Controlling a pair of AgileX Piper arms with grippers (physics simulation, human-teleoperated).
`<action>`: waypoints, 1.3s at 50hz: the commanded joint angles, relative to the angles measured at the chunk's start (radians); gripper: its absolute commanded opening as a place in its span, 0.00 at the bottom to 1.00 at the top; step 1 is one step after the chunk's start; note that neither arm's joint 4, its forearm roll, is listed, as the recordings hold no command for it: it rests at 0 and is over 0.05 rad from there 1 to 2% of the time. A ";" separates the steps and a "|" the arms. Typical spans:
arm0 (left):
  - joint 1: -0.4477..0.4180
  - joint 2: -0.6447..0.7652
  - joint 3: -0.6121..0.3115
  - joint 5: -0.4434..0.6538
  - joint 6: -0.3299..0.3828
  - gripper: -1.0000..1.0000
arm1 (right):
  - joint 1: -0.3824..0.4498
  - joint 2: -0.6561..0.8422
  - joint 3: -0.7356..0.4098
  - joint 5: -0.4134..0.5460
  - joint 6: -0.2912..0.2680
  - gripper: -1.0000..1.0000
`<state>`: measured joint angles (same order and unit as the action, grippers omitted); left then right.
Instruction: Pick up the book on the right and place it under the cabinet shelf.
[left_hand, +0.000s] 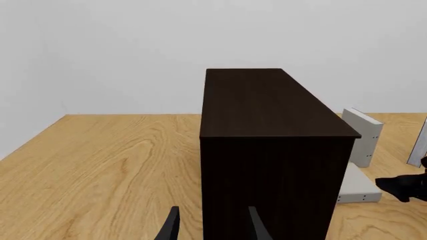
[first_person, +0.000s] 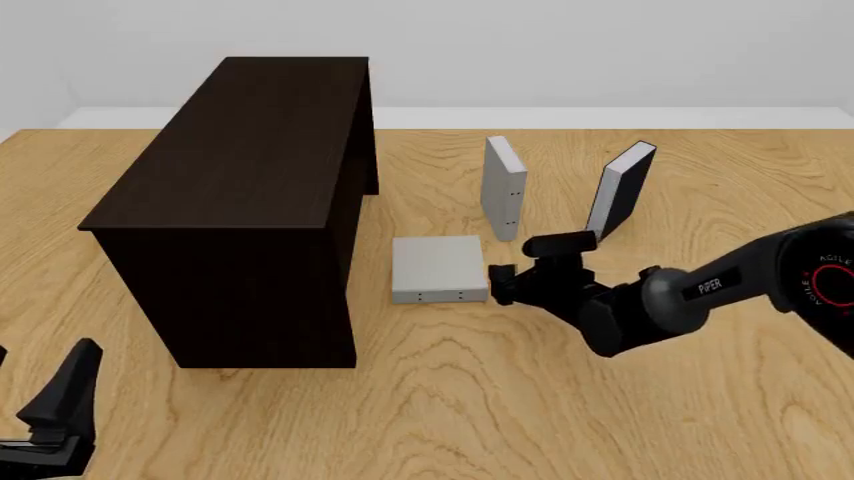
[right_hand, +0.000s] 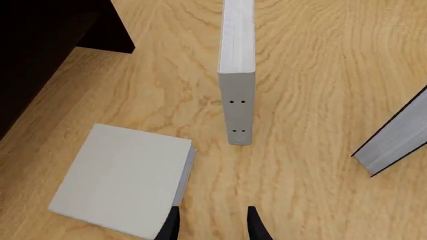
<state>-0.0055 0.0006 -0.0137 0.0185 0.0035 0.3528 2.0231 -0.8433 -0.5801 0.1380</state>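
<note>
Currently the book (first_person: 438, 268) lies flat on the table (first_person: 534, 420) just beside the cabinet shelf (first_person: 240, 190). Likely light, stiff and smooth-covered; grip across an edge. Right gripper (first_person: 505, 284) is released, empty, at its right edge. Left gripper (first_person: 54, 410) is released.

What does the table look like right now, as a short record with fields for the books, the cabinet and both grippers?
flat grey book: lying on the table beside the cabinet's open side
upright grey book: standing behind it
black book: standing, leaning, right of the upright grey one
cabinet: dark brown, at left
right gripper: open, low, at the flat book's right edge, holding nothing
left gripper: open, near the cabinet, holding nothing
</note>
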 joint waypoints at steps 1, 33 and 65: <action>0.000 0.001 0.004 -0.002 0.000 1.00 | 0.032 0.055 -0.024 -0.039 0.075 1.00; 0.000 0.001 0.004 -0.002 0.000 1.00 | 0.123 0.069 -0.136 0.039 0.071 1.00; 0.000 0.001 0.004 -0.002 0.000 1.00 | 0.222 0.194 -0.389 0.166 0.072 1.00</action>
<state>-0.0054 0.0006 -0.0128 0.0175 0.0036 0.5069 2.1416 -1.1533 -0.3977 0.0948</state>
